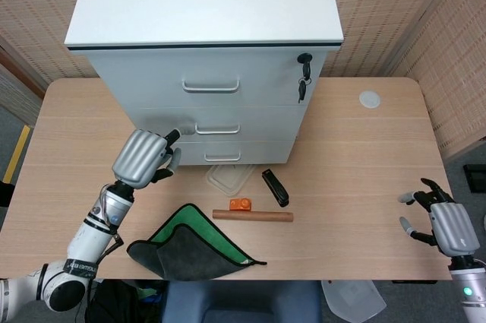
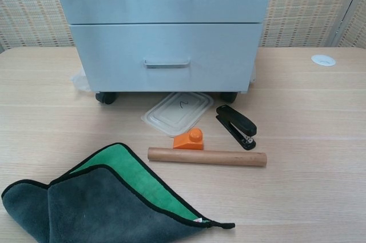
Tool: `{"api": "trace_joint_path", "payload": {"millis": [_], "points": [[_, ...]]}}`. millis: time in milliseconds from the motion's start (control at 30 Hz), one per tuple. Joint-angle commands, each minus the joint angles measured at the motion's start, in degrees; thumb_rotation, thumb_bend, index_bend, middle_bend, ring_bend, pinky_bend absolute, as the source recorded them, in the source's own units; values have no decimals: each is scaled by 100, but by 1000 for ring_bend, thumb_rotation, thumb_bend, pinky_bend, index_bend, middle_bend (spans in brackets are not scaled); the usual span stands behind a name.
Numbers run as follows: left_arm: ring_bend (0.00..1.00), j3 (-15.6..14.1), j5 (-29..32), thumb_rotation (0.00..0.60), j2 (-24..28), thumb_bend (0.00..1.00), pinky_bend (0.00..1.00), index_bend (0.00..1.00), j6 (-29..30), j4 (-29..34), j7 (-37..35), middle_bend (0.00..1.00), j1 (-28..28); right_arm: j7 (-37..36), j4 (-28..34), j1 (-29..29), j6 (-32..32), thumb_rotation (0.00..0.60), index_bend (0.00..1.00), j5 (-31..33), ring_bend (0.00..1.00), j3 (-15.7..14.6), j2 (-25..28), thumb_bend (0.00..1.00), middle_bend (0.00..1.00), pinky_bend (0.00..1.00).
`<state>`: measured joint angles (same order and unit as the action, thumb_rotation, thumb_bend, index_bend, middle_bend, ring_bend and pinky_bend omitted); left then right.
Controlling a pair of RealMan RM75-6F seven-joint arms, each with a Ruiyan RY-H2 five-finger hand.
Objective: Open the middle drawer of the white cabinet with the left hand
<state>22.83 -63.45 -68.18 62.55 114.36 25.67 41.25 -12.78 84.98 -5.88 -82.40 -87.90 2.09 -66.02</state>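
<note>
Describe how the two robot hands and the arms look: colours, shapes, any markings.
The left hand and right hand have ribbed silver-grey backs, black fingers and light grey fingertips. The left arm is white with black rings and small dark lettering. A green light glows at the right wrist.
</note>
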Motion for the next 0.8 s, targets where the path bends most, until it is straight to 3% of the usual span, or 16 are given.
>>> {"api": "trace_joint_path", "payload": {"millis": [33, 567, 800], "points": [[1000, 47, 266, 600, -174, 608, 1000, 262, -46, -95, 224, 1000, 257, -40, -24, -2, -7, 600, 400, -6, 274, 2, 7, 273, 438, 277], [1000, -66, 1211, 600, -513, 603, 1000, 279, -16, -492, 739, 1000, 960, -204, -191, 88, 34, 600, 400, 120, 274, -38, -8, 273, 438, 277], [1000, -210, 1156, 600, -523, 603, 1000, 303, 106, -470, 721, 1000, 1009, -199, -198, 91, 48, 600, 400, 123, 274, -36, -22, 273, 438, 277]]}}
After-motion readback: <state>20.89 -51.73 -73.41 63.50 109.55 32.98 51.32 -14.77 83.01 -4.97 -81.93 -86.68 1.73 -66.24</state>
